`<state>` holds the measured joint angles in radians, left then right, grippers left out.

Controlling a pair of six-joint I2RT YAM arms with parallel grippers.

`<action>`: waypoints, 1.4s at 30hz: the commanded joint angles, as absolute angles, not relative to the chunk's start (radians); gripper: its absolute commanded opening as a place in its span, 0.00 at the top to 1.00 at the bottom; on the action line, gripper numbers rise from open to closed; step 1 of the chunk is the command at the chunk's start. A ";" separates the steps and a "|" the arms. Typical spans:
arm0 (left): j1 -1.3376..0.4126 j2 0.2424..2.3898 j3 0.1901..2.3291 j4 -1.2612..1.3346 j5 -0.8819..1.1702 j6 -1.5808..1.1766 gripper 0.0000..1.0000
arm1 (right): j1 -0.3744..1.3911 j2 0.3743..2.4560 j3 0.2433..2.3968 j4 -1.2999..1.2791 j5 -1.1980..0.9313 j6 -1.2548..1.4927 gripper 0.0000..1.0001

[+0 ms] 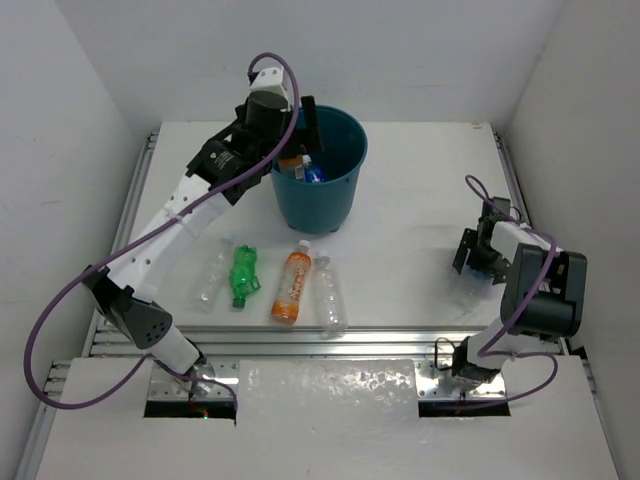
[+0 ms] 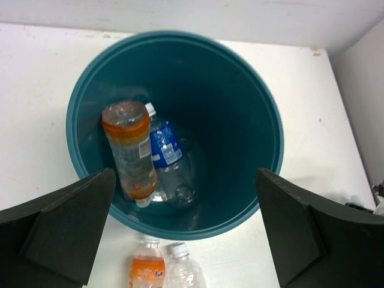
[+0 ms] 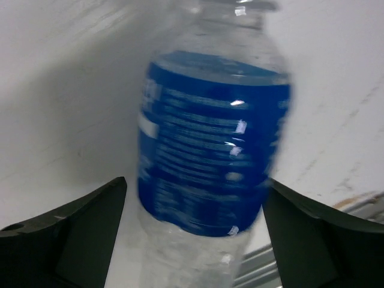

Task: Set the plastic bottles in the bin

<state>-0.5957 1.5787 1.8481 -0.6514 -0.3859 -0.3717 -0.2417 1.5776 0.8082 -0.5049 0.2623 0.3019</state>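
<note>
Inside the bin (image 2: pixel 240 78), seen from the left wrist and overhead, lie an orange bottle (image 2: pixel 128 150) and a blue-label bottle (image 2: pixel 165 147), under the open, empty left gripper (image 2: pixel 186 180). Overhead, four loose bottles (image 1: pixel 292 285) lie at its 6 to 7 o'clock. The right gripper (image 3: pixel 193 182) straddles a blue-wrapped bottle (image 3: pixel 210 156), grip unclear.

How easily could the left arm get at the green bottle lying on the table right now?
Probably yes. The left fingers hang open and empty over the bin, and the green bottle lies uncovered on the table, though a clear bottle lies close beside it.
</note>
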 commanded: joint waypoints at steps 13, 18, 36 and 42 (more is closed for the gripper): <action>-0.612 1.373 1.467 -0.223 0.358 -0.426 0.00 | -0.088 1.042 0.647 -0.017 -0.736 0.509 0.71; -0.699 1.404 1.456 -0.195 0.414 -0.413 0.00 | -0.032 0.934 0.661 0.237 -1.038 0.696 0.74; -0.762 1.569 1.459 0.155 0.679 -0.580 0.40 | 0.117 0.858 0.696 0.468 -1.244 0.821 0.70; -0.761 1.591 1.516 0.170 0.718 -0.614 1.00 | 0.118 0.868 0.713 0.430 -1.229 0.793 0.49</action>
<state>-0.7498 1.5826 1.4666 0.0761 0.7025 -0.5861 0.0929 0.8780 0.6582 0.3790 -1.1599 0.8223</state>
